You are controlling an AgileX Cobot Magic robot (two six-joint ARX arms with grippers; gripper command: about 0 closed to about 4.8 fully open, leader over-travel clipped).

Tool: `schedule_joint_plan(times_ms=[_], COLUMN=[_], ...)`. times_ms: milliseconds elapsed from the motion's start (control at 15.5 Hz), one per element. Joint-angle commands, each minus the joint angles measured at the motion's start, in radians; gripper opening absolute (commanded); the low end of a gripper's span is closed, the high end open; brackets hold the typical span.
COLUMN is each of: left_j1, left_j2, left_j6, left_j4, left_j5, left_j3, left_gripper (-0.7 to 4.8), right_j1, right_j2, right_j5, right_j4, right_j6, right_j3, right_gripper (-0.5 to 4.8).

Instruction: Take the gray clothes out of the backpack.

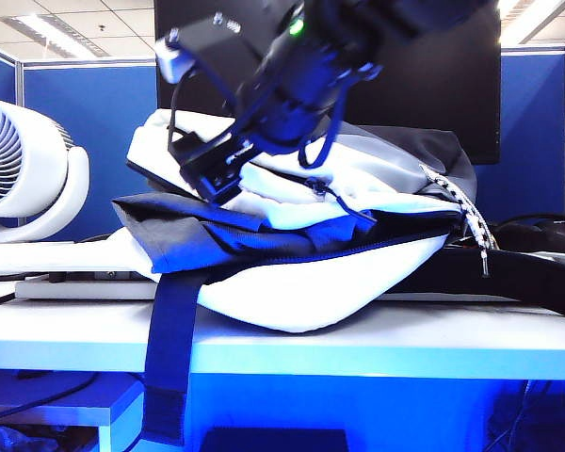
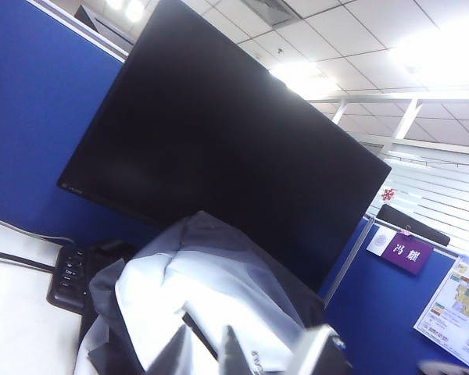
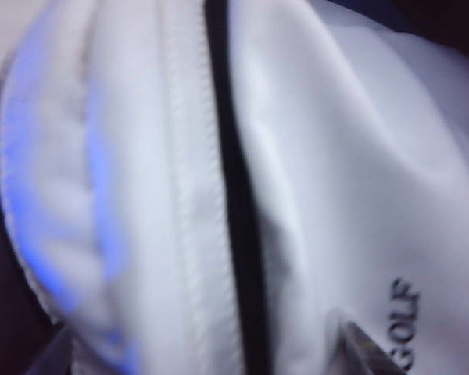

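Blue partition and black monitor behind white tabletop. The backpack lies on its side there, the gray clothes sticking out of its open zipper toward the fan. Right claw sits over the backpack's white top, jaws spread wide, holding nothing (fingertips just off the fabric). Left claw: blurred, reads nearly closed, empty.
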Motion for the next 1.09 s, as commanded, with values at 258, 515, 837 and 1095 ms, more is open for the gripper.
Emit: schedule_joint_plan(times_ms=[258,515,837,1095], left_j1=[0.0,0.0,0.0,-0.009], left_j2=[-0.003,-0.002,0.089,0.226], left_j6=[0.019,0.142,0.21,0.213], left_j4=[0.006,-0.024,-0.005,0.033], left_j5=[0.008,0.081,0.138,0.204], left_j3=[0.003,0.003,0.003,0.003], left_gripper=[0.6,0.6,0.59,0.59], right_j1=[-0.043,-0.069,-0.102,-0.16], right_j2=[0.039,0.027,0.001,-0.002], right_j5=[0.081,0.089,0.084,0.083], right_j4=[0.04,0.044,0.039,0.035], right_j6=[-0.002,0.004,0.062,0.09], right_j3=[0.086,0.161,0.313,0.376], right_gripper=[-0.04,-0.05,-0.05,-0.05])
